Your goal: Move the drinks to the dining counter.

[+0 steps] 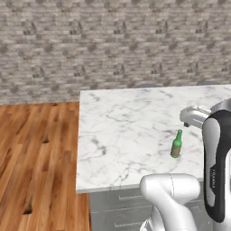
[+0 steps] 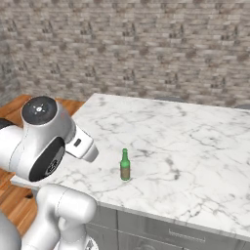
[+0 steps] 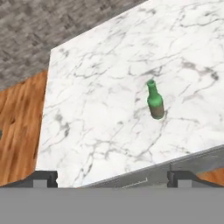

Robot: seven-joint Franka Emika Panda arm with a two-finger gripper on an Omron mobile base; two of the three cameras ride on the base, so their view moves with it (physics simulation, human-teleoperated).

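Bottle: green glass bottle (image 1: 177,145) (image 2: 125,166) (image 3: 155,100) was seen upright on the desk (image 1: 122,135) (image 2: 195,146) (image 3: 96,109), long axis vertical, neck up.
Hand: hand (image 3: 112,178) was held released above the desk's near edge, nothing grasped.

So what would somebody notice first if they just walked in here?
Probably the little green bottle, standing upright by itself on the big white marble counter, near its front edge. Next, the robot's hand, open and holding nothing, looking down at the bottle from the counter's front side.
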